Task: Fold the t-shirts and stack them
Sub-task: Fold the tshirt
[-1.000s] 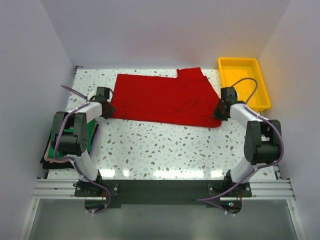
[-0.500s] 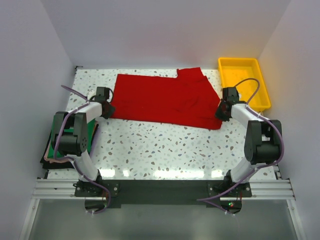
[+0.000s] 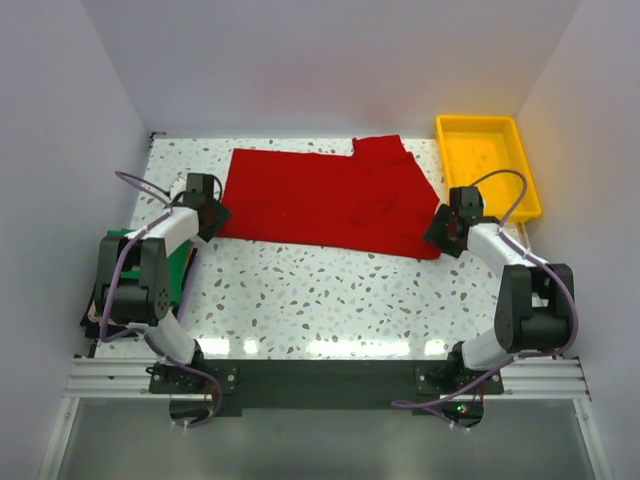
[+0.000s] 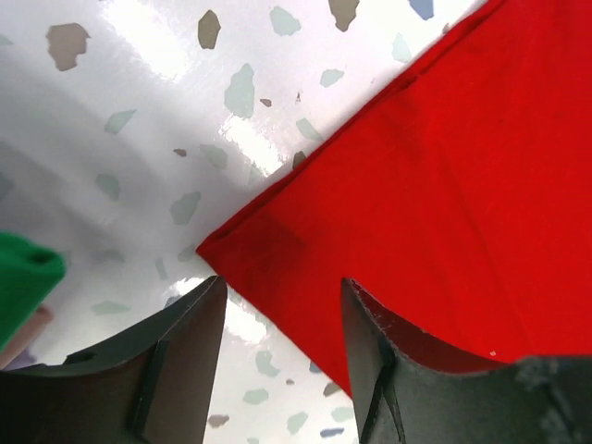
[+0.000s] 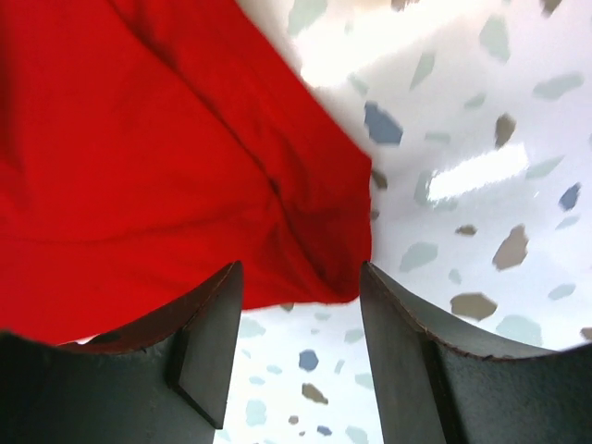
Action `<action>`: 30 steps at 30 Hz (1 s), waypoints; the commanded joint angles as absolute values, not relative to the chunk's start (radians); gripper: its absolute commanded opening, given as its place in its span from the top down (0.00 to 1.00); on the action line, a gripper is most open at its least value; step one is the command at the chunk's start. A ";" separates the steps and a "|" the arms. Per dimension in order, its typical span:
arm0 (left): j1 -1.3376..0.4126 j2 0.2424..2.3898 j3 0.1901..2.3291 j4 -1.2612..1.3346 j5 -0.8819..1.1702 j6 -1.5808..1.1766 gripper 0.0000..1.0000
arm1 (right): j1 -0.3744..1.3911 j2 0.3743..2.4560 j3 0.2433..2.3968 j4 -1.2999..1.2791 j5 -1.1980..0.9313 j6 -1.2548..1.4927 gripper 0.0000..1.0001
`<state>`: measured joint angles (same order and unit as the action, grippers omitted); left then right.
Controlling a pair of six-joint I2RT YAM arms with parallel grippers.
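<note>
The red t-shirt (image 3: 320, 198) lies spread flat across the far half of the table, one sleeve pointing to the back. My left gripper (image 3: 211, 215) stands open at its near left corner; in the left wrist view that corner of the red t-shirt (image 4: 444, 166) lies on the table between the open left gripper (image 4: 282, 296) fingers, unpinched. My right gripper (image 3: 445, 232) is open at the near right corner, where the red t-shirt (image 5: 139, 139) ends just ahead of the right gripper (image 5: 301, 273). The green t-shirt (image 3: 183, 265) lies at the table's left edge, mostly hidden under my left arm.
A yellow tray (image 3: 485, 150) stands at the back right, close to my right arm. A patch of green cloth (image 4: 23, 277) shows at the left edge of the left wrist view. White walls enclose the speckled table (image 3: 330, 290) on three sides.
Both grippers have opened and let go of the red shirt's near corners. The right gripper has moved slightly nearer; the left has shifted slightly. The shirt stays flat.
</note>
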<state>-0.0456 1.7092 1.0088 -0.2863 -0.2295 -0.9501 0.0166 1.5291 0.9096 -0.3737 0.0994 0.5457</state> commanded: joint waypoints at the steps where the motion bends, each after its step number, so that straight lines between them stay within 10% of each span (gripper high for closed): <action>1: -0.046 1.602 0.996 -0.313 -0.254 -0.972 0.42 | 0.015 1.471 0.832 -0.321 0.025 0.597 0.43; 30: -0.058 1.732 0.871 -0.153 -0.299 -1.091 0.49 | 0.012 1.545 0.775 -0.196 -0.003 0.696 0.39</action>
<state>-0.0547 1.6840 0.8783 -0.1467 -0.2897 -1.0679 0.0166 1.5166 0.7544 -0.2173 -0.0204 0.6750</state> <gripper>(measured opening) 0.520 0.604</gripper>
